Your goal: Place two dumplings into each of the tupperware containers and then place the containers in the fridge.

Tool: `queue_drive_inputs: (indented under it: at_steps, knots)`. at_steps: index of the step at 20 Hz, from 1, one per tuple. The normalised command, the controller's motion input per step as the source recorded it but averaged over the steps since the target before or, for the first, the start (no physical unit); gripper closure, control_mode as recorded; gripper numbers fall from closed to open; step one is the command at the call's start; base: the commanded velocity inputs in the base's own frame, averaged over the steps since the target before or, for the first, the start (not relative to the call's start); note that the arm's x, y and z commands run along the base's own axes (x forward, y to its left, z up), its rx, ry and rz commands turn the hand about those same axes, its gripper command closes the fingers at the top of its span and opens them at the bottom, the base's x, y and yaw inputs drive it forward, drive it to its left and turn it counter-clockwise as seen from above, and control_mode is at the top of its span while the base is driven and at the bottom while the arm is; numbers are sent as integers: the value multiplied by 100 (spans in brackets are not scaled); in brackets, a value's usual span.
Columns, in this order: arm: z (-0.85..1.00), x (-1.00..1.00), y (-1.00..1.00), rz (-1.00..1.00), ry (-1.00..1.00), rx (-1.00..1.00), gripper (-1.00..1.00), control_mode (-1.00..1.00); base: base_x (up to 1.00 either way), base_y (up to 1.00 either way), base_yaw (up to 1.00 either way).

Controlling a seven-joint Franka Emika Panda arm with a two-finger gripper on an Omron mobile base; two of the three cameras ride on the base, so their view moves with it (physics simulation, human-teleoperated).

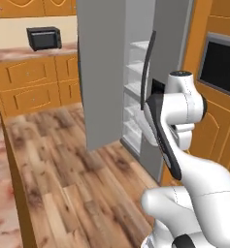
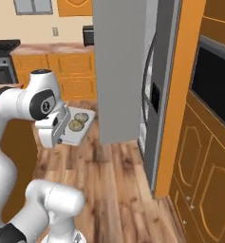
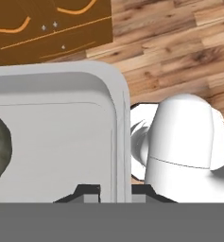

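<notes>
The gripper (image 3: 114, 189) is clamped on the rim of the pale grey tupperware container (image 2: 79, 130), held in the air above the wood floor (image 2: 118, 190) with two dumplings (image 2: 79, 121) inside (one shows at the left of the hand view). The fridge (image 2: 152, 95) stands open just ahead. A thin edge grip could let the tub tilt and spill, or its far corner could clip the open fridge door (image 2: 118, 71) on the swing in.
</notes>
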Motion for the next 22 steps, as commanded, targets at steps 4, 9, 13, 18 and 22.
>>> queue_drive_inputs:
  at_steps: [4, 9, 13, 18, 22]
  knots:
    - [0, 0, 0, 0, 0, 0, 100, 100, 88, 8, -47]
    - [0, 0, 0, 0, 0, 0, 100, 100, 81, 33, -53]
    - [0, 0, 0, 0, 0, 0, 100, 100, 76, 59, -58]
    - [0, 0, 0, 0, 0, 0, 100, 100, 72, 67, -59]
    - [0, 0, 0, 0, 0, 0, 100, 100, 40, 79, -60]
